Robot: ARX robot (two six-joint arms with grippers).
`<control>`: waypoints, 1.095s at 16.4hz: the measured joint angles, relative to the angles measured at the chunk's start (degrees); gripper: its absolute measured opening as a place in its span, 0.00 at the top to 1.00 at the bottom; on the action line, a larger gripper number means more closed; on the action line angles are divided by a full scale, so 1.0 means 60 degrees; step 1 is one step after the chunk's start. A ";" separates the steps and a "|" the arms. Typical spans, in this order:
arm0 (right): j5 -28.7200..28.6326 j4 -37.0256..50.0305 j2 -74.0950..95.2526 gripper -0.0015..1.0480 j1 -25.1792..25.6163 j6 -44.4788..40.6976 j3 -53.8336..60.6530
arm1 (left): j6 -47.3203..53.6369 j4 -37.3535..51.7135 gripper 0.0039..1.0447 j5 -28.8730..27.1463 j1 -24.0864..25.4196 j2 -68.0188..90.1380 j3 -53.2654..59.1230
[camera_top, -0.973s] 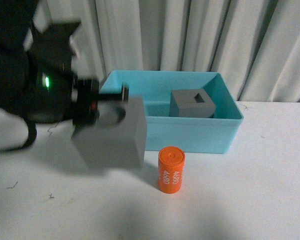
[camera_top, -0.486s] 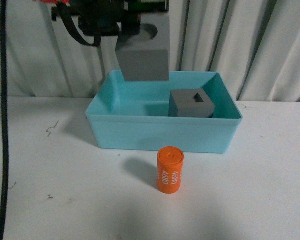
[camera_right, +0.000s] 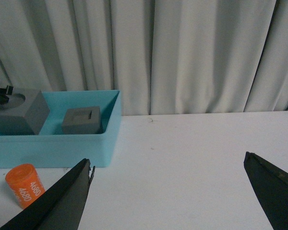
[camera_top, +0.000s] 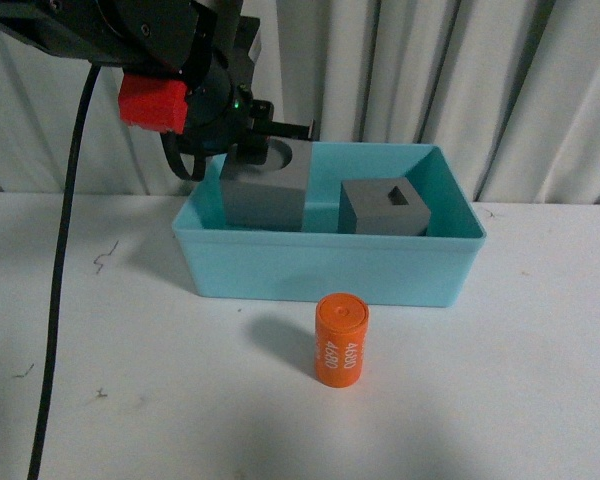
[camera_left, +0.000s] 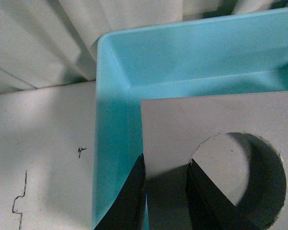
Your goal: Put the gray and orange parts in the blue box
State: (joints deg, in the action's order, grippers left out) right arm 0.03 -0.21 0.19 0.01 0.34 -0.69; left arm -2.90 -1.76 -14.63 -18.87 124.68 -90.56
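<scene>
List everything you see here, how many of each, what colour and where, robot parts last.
box: one, light blue, on the table, far side
round-hole cube: one, gray, in the box's left part, held by the left tool
rectangular-hole cube: one, gray, in the box's right part
cylinder: one, orange with white lettering, upright on the table in front of the box
table: one, white
curtain: one, pale gray, behind the table
cable: one, black, hanging at the left
left tool: one, black, pinching the round-hole cube's wall, one finger inside the hole
right tool: one, black, open and empty, seen only in its wrist view
</scene>
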 joint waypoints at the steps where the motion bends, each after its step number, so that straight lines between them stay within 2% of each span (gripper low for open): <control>1: 0.0000 0.0000 0.0000 0.06 0.0000 0.0000 0.0000 | 0.0004 0.0015 0.83 -0.0058 0.0051 0.0117 0.0000; 6: 0.0000 0.0000 0.0000 0.06 0.0000 0.0000 0.0000 | 0.0062 0.0098 0.83 -0.0109 0.0102 0.0321 0.0000; 7: 0.0000 0.0000 0.0000 0.06 0.0000 -0.0004 0.0000 | 0.0058 0.0113 0.78 -0.0109 0.0102 0.0321 0.0000; 12: 0.0000 0.0000 0.0000 0.06 0.0000 0.0000 0.0000 | 0.0044 0.0317 0.26 -0.0091 0.0255 0.0244 0.0433; 14: 0.0000 0.0000 0.0000 0.06 0.0000 0.0000 0.0000 | -0.0372 0.0295 0.05 0.0375 0.0310 -0.0525 0.1381; 16: -0.0004 0.0000 0.0000 0.06 0.0004 0.0000 0.0000 | -0.1548 0.0586 0.06 0.1585 0.0382 -0.2612 0.2936; 18: 0.0000 0.0000 0.0000 0.06 0.0000 0.0000 0.0000 | -0.2783 0.0696 0.06 0.2911 0.0495 -0.5982 0.5275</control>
State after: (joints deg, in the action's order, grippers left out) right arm 0.03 -0.21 0.19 0.01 0.34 -0.69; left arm -19.59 2.42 2.83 -15.90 88.79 -58.92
